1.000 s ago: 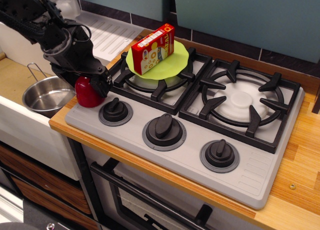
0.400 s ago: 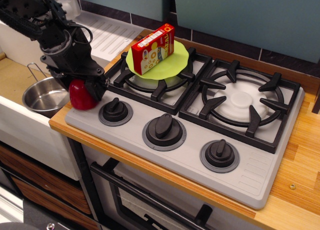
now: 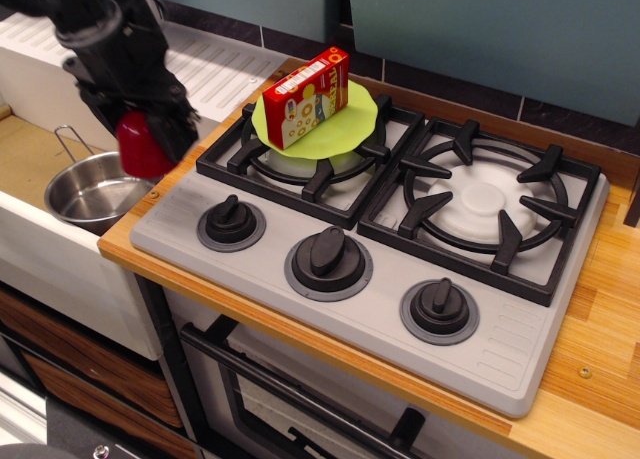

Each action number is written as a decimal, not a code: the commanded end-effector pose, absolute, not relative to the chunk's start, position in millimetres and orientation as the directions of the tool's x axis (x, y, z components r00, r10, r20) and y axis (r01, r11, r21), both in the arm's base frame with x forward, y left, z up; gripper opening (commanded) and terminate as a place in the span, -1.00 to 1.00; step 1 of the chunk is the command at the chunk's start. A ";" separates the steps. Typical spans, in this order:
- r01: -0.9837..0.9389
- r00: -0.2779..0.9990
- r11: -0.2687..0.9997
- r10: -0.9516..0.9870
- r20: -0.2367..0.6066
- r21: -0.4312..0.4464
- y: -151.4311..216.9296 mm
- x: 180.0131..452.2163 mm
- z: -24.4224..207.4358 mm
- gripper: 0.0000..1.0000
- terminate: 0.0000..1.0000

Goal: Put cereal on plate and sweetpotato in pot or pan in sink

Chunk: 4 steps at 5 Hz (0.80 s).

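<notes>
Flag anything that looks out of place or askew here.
The plate sits on a stove burner rather than a counter, and the cereal lies tilted across it. The sweetpotato hangs in the gripper above the counter edge, beside the pot. Nothing is spilled or damaged.

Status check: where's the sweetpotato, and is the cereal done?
Gripper shut on sweetpotato, lifted clear of the stove, near the pot in the sink. Cereal sits on plate. Nothing blocking the pot.

Red cereal box (image 3: 306, 98) on green plate (image 3: 340, 129); glossy sweetpotato (image 3: 142, 146) aloft beside steel pot (image 3: 92, 191).
</notes>
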<state>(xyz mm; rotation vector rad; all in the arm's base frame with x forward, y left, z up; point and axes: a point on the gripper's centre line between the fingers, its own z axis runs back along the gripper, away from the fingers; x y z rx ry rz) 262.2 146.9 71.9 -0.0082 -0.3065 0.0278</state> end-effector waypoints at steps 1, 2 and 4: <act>0.065 0.930 0.998 -0.067 0.360 0.017 181.1 290.3 90.2 -1.00 -1.00; 0.089 0.922 0.996 -0.083 0.378 -0.001 192.4 295.9 76.8 -1.00 -1.00; 0.110 0.912 0.994 -0.095 0.399 -0.013 215.8 301.0 54.4 -1.00 -1.00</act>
